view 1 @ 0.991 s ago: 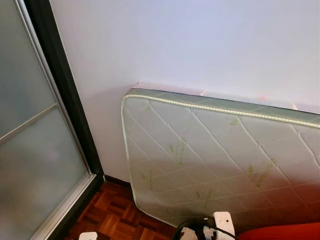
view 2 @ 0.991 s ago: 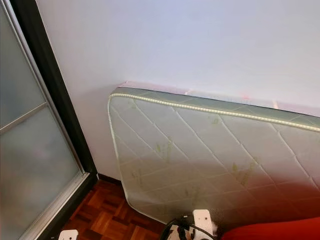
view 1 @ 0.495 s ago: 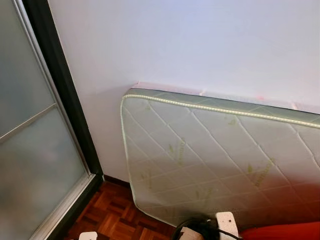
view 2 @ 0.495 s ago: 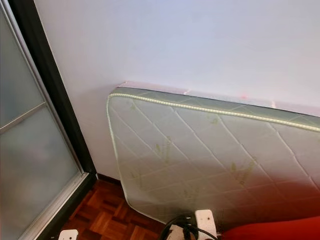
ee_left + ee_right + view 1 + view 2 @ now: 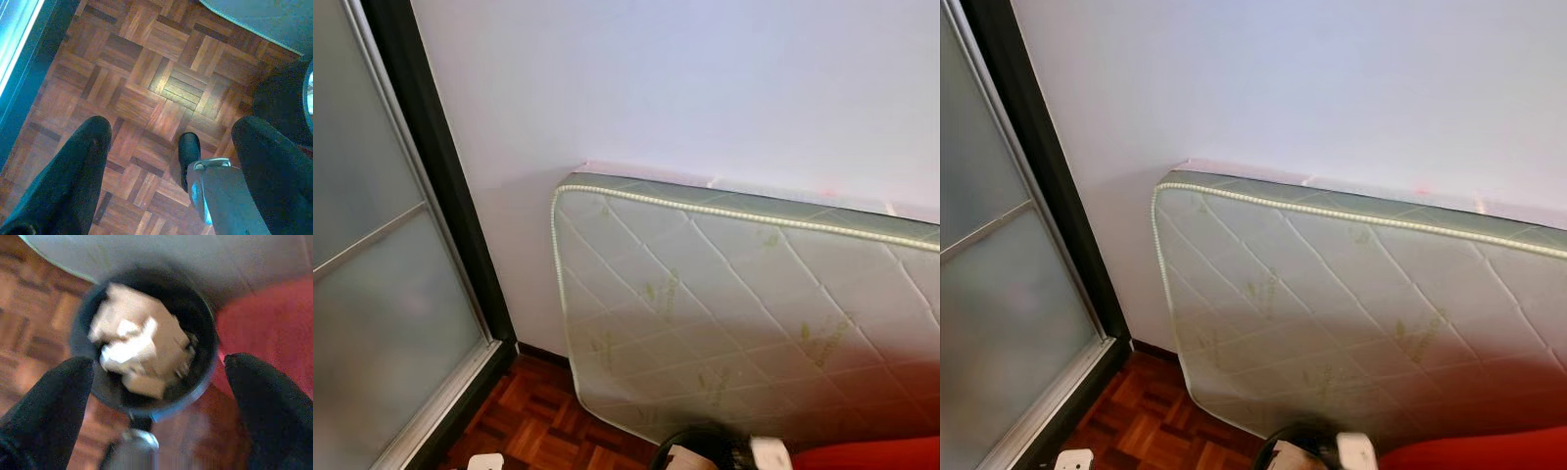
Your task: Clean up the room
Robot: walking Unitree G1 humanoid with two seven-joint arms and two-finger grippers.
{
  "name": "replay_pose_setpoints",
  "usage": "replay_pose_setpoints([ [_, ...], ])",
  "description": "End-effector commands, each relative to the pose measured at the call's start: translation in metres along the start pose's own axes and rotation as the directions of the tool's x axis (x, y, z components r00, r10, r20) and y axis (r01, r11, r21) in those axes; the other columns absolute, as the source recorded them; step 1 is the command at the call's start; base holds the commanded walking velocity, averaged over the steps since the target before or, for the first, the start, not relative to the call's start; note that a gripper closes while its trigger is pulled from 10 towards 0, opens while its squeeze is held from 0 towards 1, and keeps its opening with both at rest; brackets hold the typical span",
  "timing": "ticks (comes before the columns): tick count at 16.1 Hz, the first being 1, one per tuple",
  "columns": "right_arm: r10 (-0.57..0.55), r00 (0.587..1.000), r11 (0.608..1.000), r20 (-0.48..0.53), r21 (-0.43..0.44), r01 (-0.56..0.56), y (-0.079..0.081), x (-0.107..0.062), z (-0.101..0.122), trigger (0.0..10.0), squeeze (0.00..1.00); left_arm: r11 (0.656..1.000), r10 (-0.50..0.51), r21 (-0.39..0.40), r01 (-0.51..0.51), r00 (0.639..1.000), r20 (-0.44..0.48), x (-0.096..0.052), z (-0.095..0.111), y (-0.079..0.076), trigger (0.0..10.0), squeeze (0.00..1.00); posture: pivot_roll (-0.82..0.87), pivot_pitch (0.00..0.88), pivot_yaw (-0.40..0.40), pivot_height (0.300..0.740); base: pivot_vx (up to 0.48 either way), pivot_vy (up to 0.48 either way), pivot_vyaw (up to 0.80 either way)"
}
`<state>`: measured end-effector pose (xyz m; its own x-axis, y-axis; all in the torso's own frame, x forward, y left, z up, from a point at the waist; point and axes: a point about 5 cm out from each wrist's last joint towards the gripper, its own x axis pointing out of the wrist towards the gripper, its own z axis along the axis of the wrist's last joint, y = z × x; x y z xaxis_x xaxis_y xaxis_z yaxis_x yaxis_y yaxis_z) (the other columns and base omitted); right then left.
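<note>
**Right hand above the bin, left hand above the floor**

Against the pale wall [image 5: 705, 78], a quilted mattress [image 5: 744, 313] stands on its long edge, with its rounded lower corner resting on the parquet floor [image 5: 533, 421]. A sliding door [image 5: 372, 323] with frosted panes and a dark frame occupies the left side of the head views. A red cushion or cover [image 5: 871, 455] lies at the foot of the mattress on the right, and the rim of a dark bin [image 5: 1298, 436] is visible just beside it.

Right wrist view: the right hand [image 5: 156, 396] is positioned directly over the round black bin [image 5: 205, 352]. Its two black fingers [image 5: 46, 401] are spread wide apart, one on each side of the bin opening, and carry nothing. The bin contains crumpled paper [image 5: 139, 350], white and tan in colour. This view is blurred.

Left wrist view: the left hand [image 5: 171, 166] faces the parquet floor. Its fingers [image 5: 73, 171] are likewise spread apart and empty. The hand's own thumb shows between them.
</note>
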<state>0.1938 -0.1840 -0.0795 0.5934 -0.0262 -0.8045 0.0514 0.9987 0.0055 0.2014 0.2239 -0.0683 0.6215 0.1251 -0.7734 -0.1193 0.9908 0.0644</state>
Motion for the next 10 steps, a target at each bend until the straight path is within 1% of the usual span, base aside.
replay_pose_setpoints([
  [1, -0.024, 0.999, 1.000, -0.043, 0.016, 0.025, -0.006, -0.002, -0.012, 10.0, 0.00, 1.000, 0.005, 0.005, -0.005, 1.000, -0.009, 0.000, -0.002, 0.000, 10.0, 0.00, 0.10, 0.000, -0.016, 0.740, 0.000, 0.000, 0.00],
  [2, -0.044, 0.997, 0.998, -0.059, 0.047, 0.046, -0.010, -0.004, -0.020, 10.0, 0.00, 1.000, 0.004, 0.010, -0.004, 1.000, -0.012, 0.000, -0.002, 0.001, 10.0, 0.00, 0.09, 0.000, -0.013, 0.740, 0.000, 0.000, 0.00],
  [4, -0.087, 0.993, 0.985, -0.074, 0.141, 0.097, -0.016, -0.006, -0.026, 10.0, 0.00, 1.000, 0.001, 0.020, 0.000, 1.000, -0.016, 0.000, -0.002, 0.001, 10.0, 0.00, 0.08, 0.000, -0.005, 0.740, 0.000, 0.000, 0.00],
  [5, -0.105, 0.991, 0.976, -0.077, 0.181, 0.118, -0.019, -0.007, -0.028, 10.0, 0.00, 1.000, -0.001, 0.023, 0.001, 1.000, -0.016, 0.000, -0.002, 0.001, 10.0, 0.00, 0.08, 0.000, -0.005, 0.740, 0.000, 0.000, 0.00],
  [6, -0.127, 0.989, 0.960, -0.075, 0.242, 0.141, -0.022, -0.007, -0.027, 10.0, 0.00, 1.000, -0.005, 0.027, 0.005, 1.000, -0.016, 0.000, -0.002, 0.001, 10.0, 0.00, 0.08, 0.000, -0.004, 0.740, 0.000, 0.000, 0.00],
  [8, -0.121, 0.991, 0.953, -0.063, 0.272, 0.133, -0.022, -0.007, -0.024, 10.0, 0.00, 1.000, -0.009, 0.027, 0.009, 1.000, -0.013, 0.000, -0.002, 0.000, 10.0, 0.00, 0.08, 0.000, -0.006, 0.740, 0.000, 0.000, 0.00],
  [10, -0.077, 0.996, 0.969, -0.034, 0.234, 0.083, -0.015, -0.004, -0.016, 10.0, 0.00, 1.000, -0.010, 0.025, 0.011, 1.000, -0.012, 0.000, -0.003, 0.000, 10.0, 0.00, 0.07, 0.000, -0.007, 0.740, 0.000, 0.000, 0.00],
])
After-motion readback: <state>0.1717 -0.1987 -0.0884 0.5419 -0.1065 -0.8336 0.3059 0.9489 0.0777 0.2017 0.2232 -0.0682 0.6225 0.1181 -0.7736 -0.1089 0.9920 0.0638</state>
